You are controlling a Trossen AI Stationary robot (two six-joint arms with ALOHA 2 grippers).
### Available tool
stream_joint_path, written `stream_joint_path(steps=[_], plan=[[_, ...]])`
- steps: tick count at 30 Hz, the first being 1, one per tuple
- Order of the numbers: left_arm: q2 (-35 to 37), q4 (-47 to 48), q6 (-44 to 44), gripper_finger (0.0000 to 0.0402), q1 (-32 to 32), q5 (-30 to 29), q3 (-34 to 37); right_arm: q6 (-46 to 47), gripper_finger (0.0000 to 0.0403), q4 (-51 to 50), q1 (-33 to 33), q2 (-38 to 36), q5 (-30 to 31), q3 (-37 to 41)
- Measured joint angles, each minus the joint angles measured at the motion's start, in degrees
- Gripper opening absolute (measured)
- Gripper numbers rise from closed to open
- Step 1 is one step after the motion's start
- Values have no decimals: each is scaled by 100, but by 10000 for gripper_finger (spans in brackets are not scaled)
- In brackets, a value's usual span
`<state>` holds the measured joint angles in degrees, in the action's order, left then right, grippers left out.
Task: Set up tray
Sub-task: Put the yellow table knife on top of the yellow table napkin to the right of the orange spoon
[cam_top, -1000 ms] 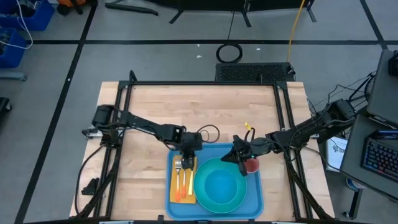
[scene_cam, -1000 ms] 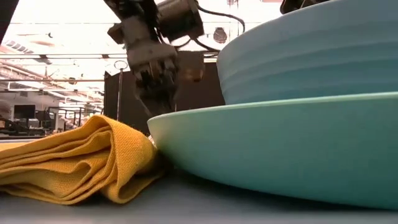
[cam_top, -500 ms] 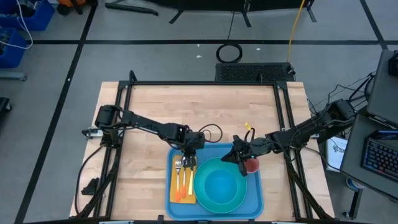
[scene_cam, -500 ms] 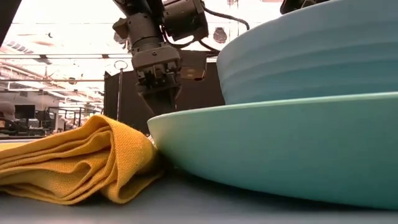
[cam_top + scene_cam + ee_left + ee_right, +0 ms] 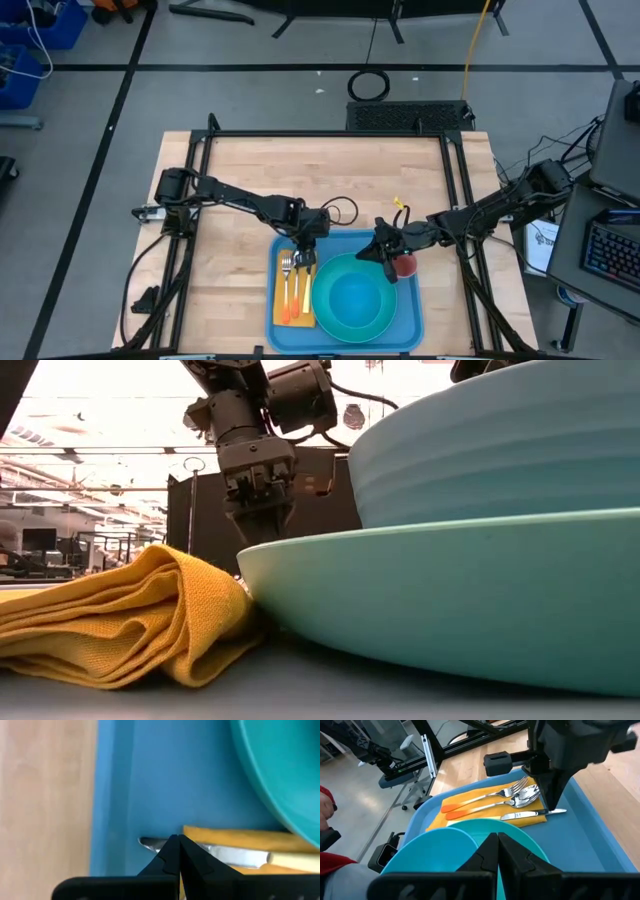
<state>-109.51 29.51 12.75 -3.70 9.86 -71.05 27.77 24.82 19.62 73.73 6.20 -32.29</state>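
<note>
Sitting at the near middle of the wooden table (image 5: 240, 190): the tray (image 5: 405, 320), blue and flat, carrying a turquoise plate (image 5: 355, 300) with a bowl (image 5: 500, 440) stacked on it, and a yellow-orange napkin (image 5: 293, 290) along its left side. Lying on the napkin: a fork (image 5: 495, 793), a spoon (image 5: 507, 801) and a knife (image 5: 532, 814), side by side, the first two with orange handles.

Hovering over the far end of the napkin: the left gripper (image 5: 303, 256), fingers pressed fully together, pinching nothing. Pointing straight down at the tip of the knife blade, just at the napkin's edge; touching or a hair above, impossible to tell. Showing in the low view as a closed dark wedge (image 5: 262, 525) behind the plate's rim.

Hanging over the far right part of the tray: the right gripper (image 5: 388, 268), fingers likewise pressed together, gripping nothing. Resting just beside it, at the plate's far right: a red object (image 5: 404, 265), too hidden to name. Poking in at the edge of the right wrist view: a red sleeve (image 5: 326, 802).
</note>
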Motion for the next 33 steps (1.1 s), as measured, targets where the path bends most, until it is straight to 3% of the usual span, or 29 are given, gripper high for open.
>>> stream_joint_path(steps=[33], plan=[[-395, -125, 278, 0, -7, 782, -20, 24, 0, 22, 76, 0, 4, -11]])
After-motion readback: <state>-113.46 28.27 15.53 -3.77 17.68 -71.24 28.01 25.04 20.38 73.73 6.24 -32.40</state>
